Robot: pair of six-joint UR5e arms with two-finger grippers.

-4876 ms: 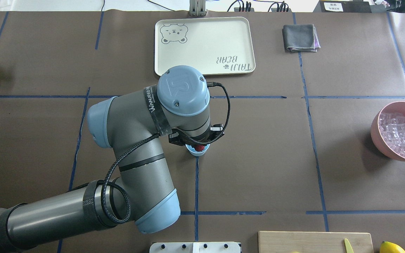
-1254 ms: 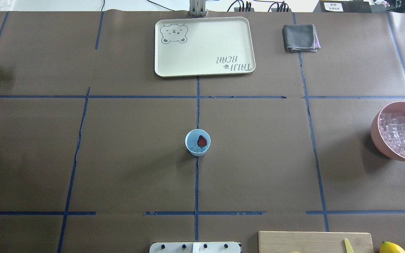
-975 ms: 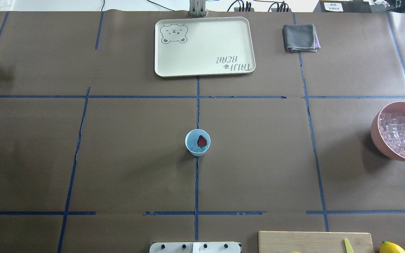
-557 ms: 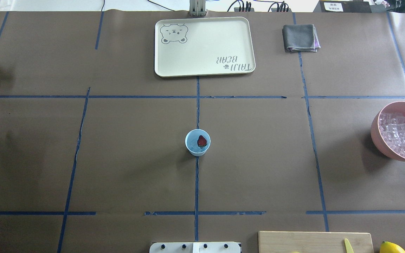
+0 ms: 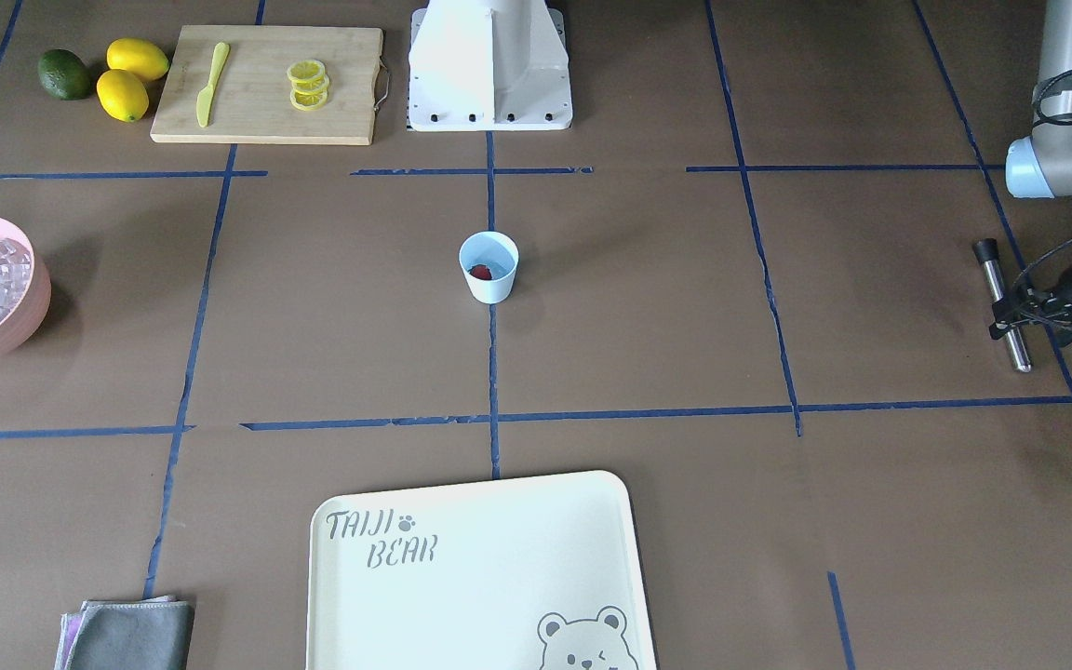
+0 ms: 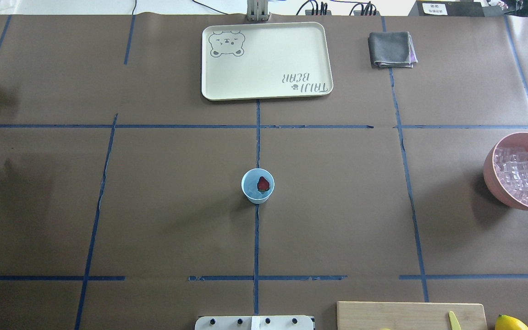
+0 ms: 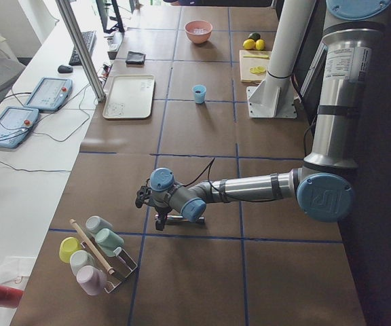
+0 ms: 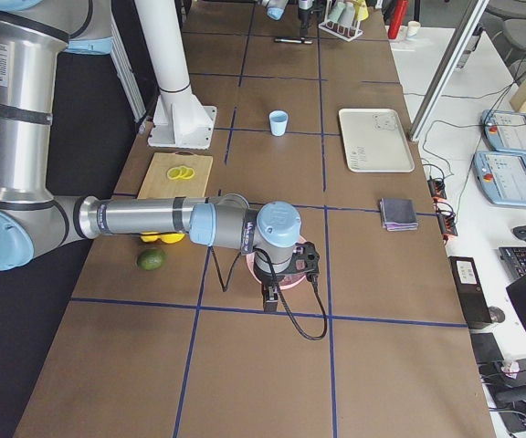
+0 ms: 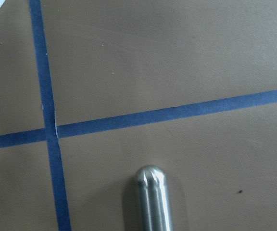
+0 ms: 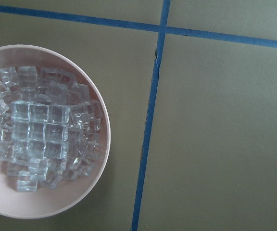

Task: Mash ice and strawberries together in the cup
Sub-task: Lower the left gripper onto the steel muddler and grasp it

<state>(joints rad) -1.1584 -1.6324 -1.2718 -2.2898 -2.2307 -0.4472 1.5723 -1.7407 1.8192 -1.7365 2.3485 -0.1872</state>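
Observation:
The light blue cup (image 6: 257, 192) stands upright at the table's centre, also visible in the front view as the cup (image 5: 489, 279). One red strawberry (image 6: 263, 184) lies inside it. The ice (image 10: 42, 139) fills a pink bowl (image 10: 105, 144) at the far right; I see no ice in the cup. My left gripper (image 5: 1011, 316) is at the far left, low over a steel rod (image 5: 1001, 288) lying on the table, a jaw on each side, open. My right gripper (image 8: 270, 294) hangs over the pink bowl, open.
A cream tray (image 6: 266, 59) and a grey cloth (image 6: 391, 49) lie at the back. A cutting board (image 5: 266, 84) holds lemon slices and a yellow knife, with lemons (image 5: 127, 79) and a lime (image 5: 64, 74) beside it. A rack of cups (image 7: 94, 255) stands at the left end.
The left arm has left the cup and pulled back to the far left. Its gripper has come down at the steel rod. The strawberry stays in the cup.

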